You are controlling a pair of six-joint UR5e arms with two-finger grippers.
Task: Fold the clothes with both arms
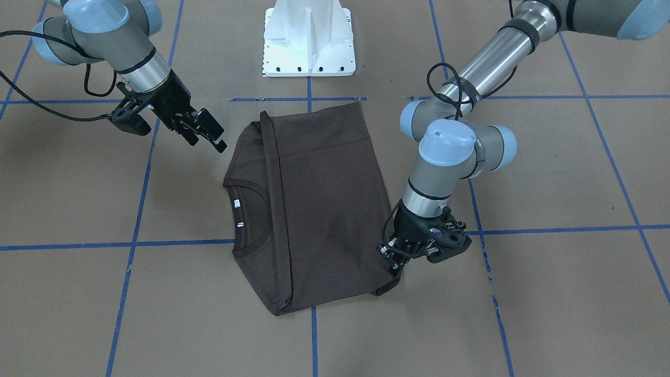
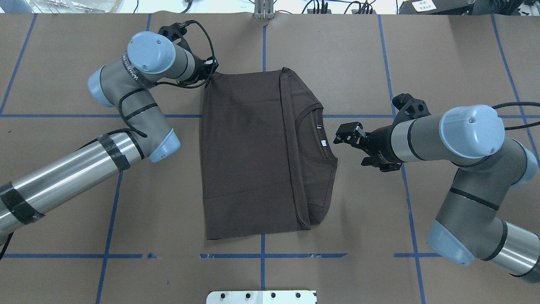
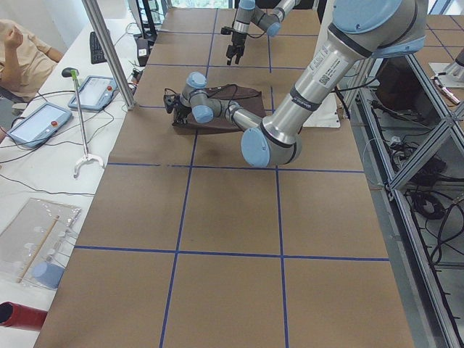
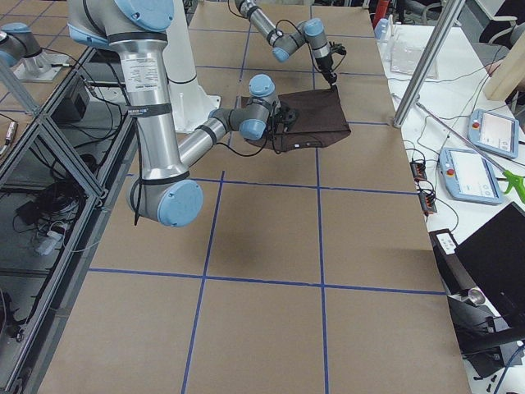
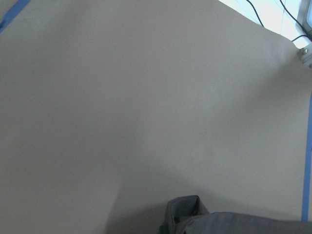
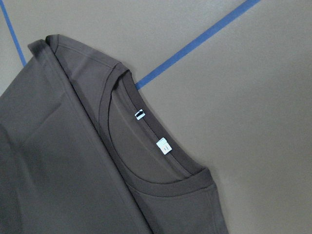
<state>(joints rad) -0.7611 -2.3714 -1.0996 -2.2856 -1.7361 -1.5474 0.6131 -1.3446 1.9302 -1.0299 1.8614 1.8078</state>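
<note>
1. Right, T-shirt (image 2: 244,160) lies at the counter's (image 2: 63,211) middle, one fold done, collar showing.
2. Left end effector (image 1: 393,262) pinches its far corner; right end effector (image 2: 350,139) hovers open, more folds remain.

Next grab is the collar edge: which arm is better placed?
Right. The right gripper hovers open just beside the collar, off the T-shirt; the left gripper is at a corner on the opposite edge.
</note>
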